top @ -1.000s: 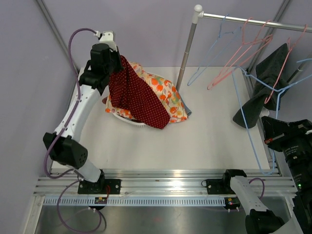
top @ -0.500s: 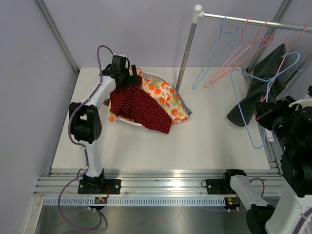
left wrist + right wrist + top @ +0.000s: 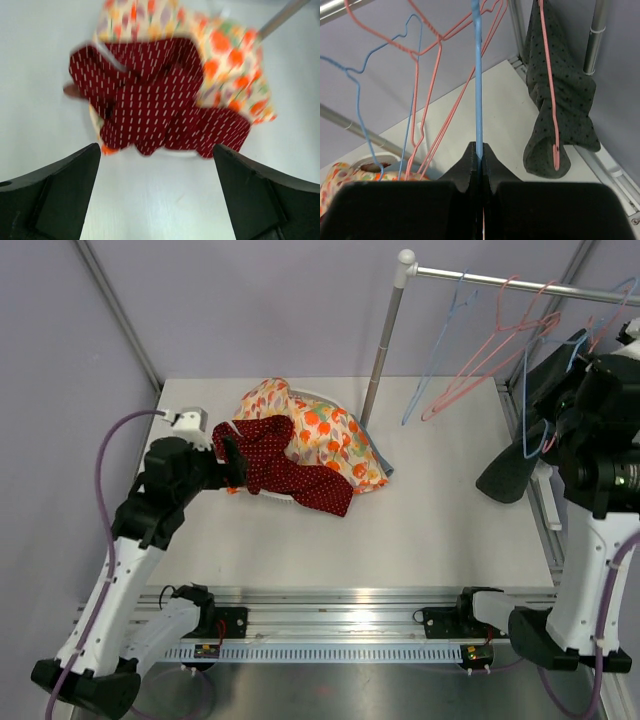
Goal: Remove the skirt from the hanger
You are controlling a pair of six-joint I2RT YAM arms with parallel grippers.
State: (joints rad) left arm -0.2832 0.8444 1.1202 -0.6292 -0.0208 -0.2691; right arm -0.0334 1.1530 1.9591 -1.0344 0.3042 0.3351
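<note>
On floral fabric pile [image 3: 335, 432]: dark red white-dashed skirt [image 3: 290, 470], crumpled. left gripper [image 3: 156, 165] spread wide, empty, just beside pile. right gripper [image 3: 480, 156] clamped on thin blue wire hanger [image 3: 478, 75], well apart from pile.

We see the dark red skirt with small white dashes [image 3: 285, 468] lying crumpled, off its hanger, draped over a floral orange-print cloth heap [image 3: 335, 435] left of centre on the worktop [image 3: 430, 520]. The thin blue wire hanger [image 3: 478, 75] stands bare and upright, pinched between the right gripper's [image 3: 480, 149] closed jaws.
</note>
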